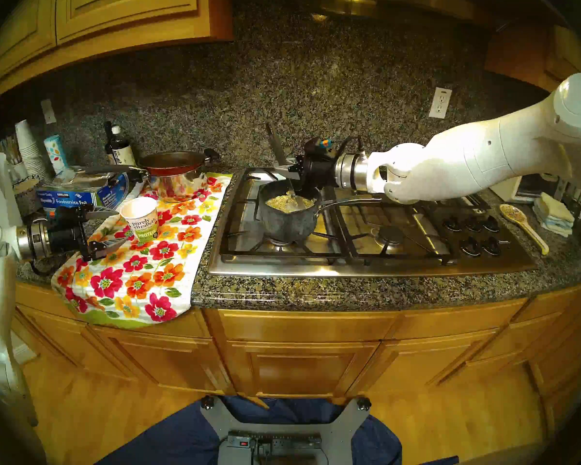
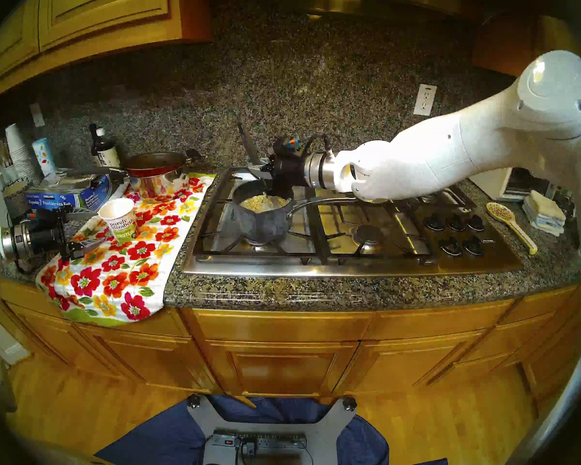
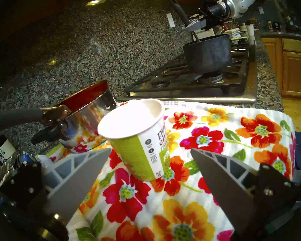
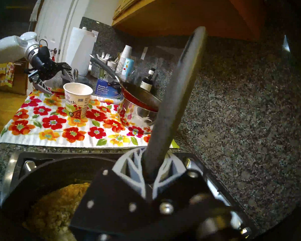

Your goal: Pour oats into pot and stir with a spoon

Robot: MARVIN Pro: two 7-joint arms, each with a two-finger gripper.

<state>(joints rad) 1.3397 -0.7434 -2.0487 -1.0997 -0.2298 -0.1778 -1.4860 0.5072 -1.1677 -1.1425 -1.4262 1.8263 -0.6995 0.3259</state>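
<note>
The dark grey pot (image 1: 282, 224) stands on the stove's front left burner, its silver handle pointing right. Pale oats (image 1: 287, 202) lie inside it; they also show in the right wrist view (image 4: 59, 209). My right gripper (image 1: 284, 169) is over the pot's far rim, shut on the spoon's black handle (image 4: 177, 96). The spoon (image 1: 275, 142) leans up toward the backsplash, its bowl down in the oats. The "purely elizabeth" cup (image 1: 141, 219) stands upright on the floral towel, its inside white. My left gripper (image 3: 150, 149) is open, its fingers either side of the cup and just short of it.
A red frying pan (image 1: 171, 160) sits on a shiny steel pot (image 1: 176, 182) behind the cup. A foil box (image 1: 81, 196), bottle (image 1: 118, 149) and stacked white cups (image 1: 27, 145) crowd the back left. A yellow ceramic spoon piece (image 1: 520, 219) lies right of the stove knobs (image 1: 473, 232).
</note>
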